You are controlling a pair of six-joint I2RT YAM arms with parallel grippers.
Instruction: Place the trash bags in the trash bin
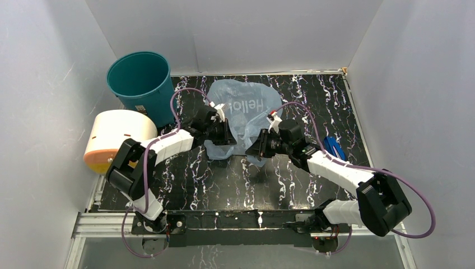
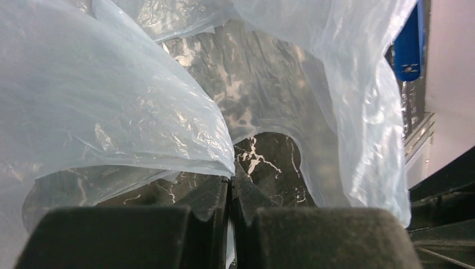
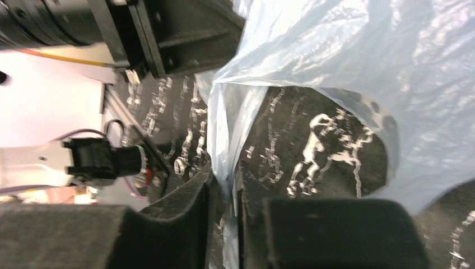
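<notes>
Your left gripper (image 2: 231,188) and right gripper (image 3: 224,190) each pinch the near rim of the trash bag (image 1: 246,109). It looks light, soft and slippery, so grip the rim firmly.

Robotics lab, enclosed test cell. Boxed in on three sides by plain white panels (image 1: 45,84), with seams showing at the far corners. Floored with a black, white-veined worktop (image 1: 224,185), edged on the near side by bare aluminium framing (image 1: 101,224). Fitted with two small white-and-black robot arms, left arm (image 1: 162,144) and right arm (image 1: 336,168), bolted side by side to a black base plate (image 1: 235,221). Wired with loose purple cables (image 1: 190,89) run in the open. Stocked with staged props only: teal trash bin (image 1: 140,84) and cream cylinder with an orange end (image 1: 115,137) by the left panel.
</notes>
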